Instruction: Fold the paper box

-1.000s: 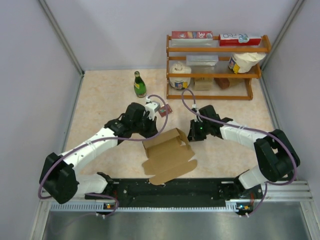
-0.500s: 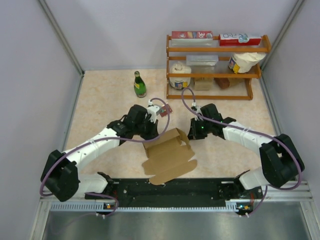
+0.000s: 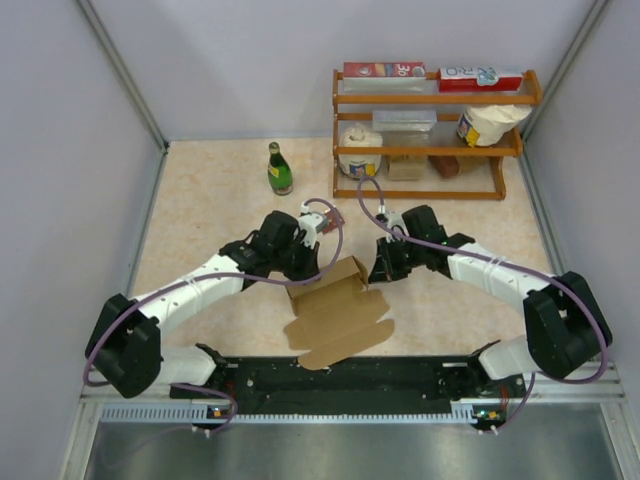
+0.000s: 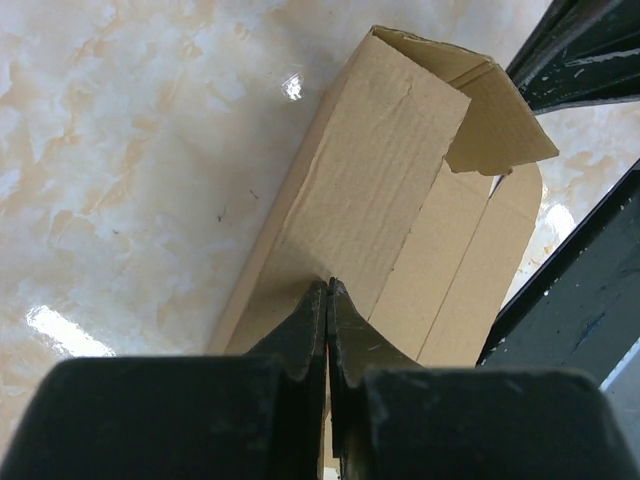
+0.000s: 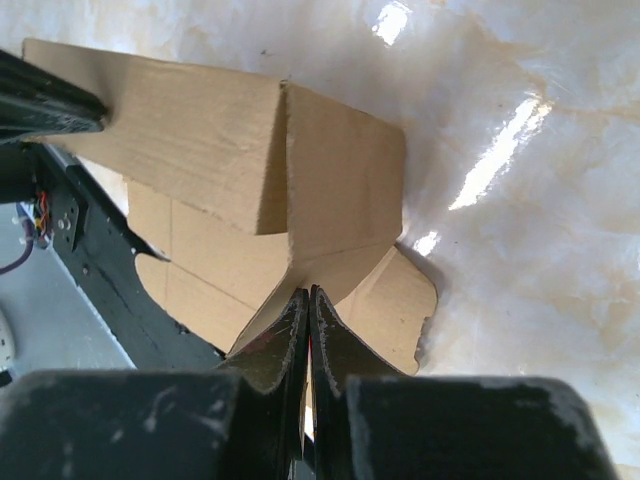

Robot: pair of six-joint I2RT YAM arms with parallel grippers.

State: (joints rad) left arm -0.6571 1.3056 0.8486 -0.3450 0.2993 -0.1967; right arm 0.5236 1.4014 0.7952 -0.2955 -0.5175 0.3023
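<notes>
Paper box [image 4: 370, 190] — far end partly hidden behind left gripper [image 4: 328, 285].

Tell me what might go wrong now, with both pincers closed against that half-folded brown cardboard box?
1. The left pincer and the right pincer are both shut, with narrow tips against the plain brown cardboard box. They could slip off, and the raised wall might spring back flat.
2. The tips may dent or crease the thin cardboard.
3. The two pincers work close together from opposite sides and could bump each other.
</notes>
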